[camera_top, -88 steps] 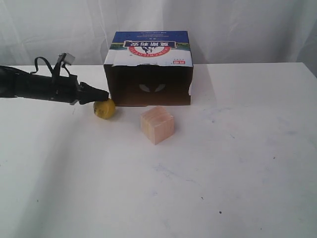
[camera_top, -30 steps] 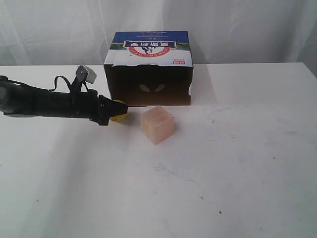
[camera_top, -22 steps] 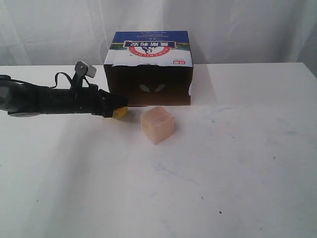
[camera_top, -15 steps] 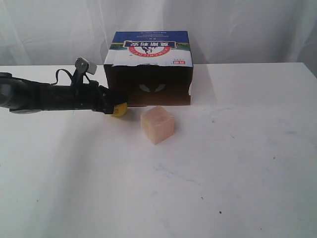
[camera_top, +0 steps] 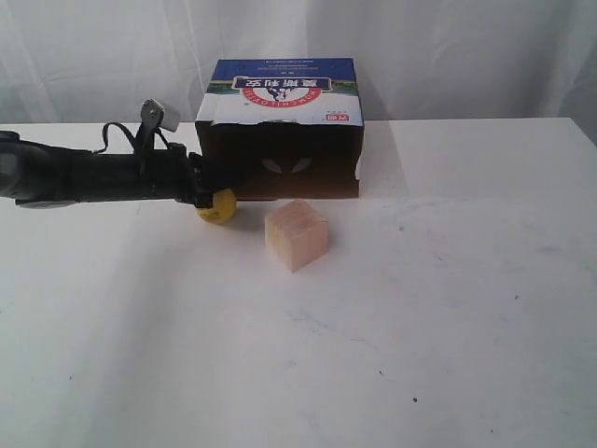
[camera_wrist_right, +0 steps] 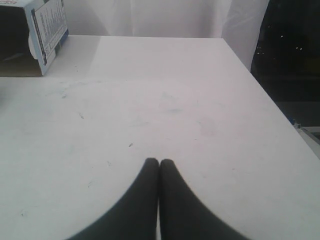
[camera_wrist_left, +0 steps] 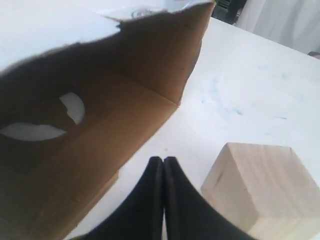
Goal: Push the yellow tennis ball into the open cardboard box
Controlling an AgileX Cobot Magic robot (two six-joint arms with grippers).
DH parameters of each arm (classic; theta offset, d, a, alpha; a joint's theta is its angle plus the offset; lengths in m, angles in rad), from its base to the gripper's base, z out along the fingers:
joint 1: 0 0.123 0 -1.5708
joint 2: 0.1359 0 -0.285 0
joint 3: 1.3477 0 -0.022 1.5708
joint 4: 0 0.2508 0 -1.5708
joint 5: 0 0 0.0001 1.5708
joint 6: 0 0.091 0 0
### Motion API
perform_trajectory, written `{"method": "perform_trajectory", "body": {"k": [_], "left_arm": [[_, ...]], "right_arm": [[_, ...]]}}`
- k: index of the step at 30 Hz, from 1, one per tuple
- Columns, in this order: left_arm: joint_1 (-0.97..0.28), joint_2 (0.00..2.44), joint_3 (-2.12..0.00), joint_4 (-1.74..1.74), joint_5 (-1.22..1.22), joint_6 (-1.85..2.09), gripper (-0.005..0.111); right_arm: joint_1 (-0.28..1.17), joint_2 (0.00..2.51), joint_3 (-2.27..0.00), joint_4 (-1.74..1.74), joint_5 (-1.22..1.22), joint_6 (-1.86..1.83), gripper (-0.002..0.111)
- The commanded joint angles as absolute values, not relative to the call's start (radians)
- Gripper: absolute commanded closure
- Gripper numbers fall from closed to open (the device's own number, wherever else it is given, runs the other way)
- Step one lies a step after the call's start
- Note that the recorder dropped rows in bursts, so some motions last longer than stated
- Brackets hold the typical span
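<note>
Yellow tennis ball (camera_top: 217, 206) at cardboard box (camera_top: 280, 131) opening.

The left arm (camera_top: 84, 177) reaches in from the left edge of the exterior view, black, long and nearly level, its wrist end pointing toward the middle of the scene. A thin black cable (camera_top: 114, 127) loops above the wrist, next to a small grey-white block (camera_top: 154, 112) that stands up from it. The left pincer (camera_wrist_left: 163, 161) is closed: in its wrist view the two dark tapered fingers (camera_wrist_left: 147, 200) lie pressed together along their whole visible length. The right pincer (camera_wrist_right: 159, 162) is closed too, its two black fingers (camera_wrist_right: 142, 200) meeting side by side down to rounded tips.
</note>
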State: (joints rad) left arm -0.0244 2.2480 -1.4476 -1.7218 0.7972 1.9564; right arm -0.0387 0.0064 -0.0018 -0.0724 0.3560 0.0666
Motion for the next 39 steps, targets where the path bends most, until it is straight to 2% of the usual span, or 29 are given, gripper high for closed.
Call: {"method": "perform_trajectory", "body": {"k": [1, 10, 16, 22, 32, 39], "left_arm": [[-0.022, 2.201, -1.454, -1.744, 0.84, 2.061, 0.107], [0.053, 2.126, -1.375, -1.667, 0.667, 1.902, 0.107], [0.116, 2.131, -1.254, -1.744, 0.594, 2.108, 0.107], [0.112, 2.181, -1.276, -1.744, 0.691, 2.118, 0.107], [0.106, 2.193, -1.282, -1.744, 0.685, 2.116, 0.107], [0.106, 2.193, -1.286, -1.744, 0.83, 2.064, 0.107]], "right_arm": [[-0.044, 0.0, 0.0, -0.078, 0.349, 0.068, 0.108], [-0.044, 0.0, 0.0, -0.078, 0.349, 0.068, 0.108], [-0.044, 0.0, 0.0, -0.078, 0.349, 0.068, 0.108], [-0.044, 0.0, 0.0, -0.078, 0.349, 0.068, 0.108], [-0.044, 0.0, 0.0, -0.078, 0.349, 0.068, 0.108], [-0.044, 0.0, 0.0, -0.078, 0.349, 0.068, 0.108]]}}
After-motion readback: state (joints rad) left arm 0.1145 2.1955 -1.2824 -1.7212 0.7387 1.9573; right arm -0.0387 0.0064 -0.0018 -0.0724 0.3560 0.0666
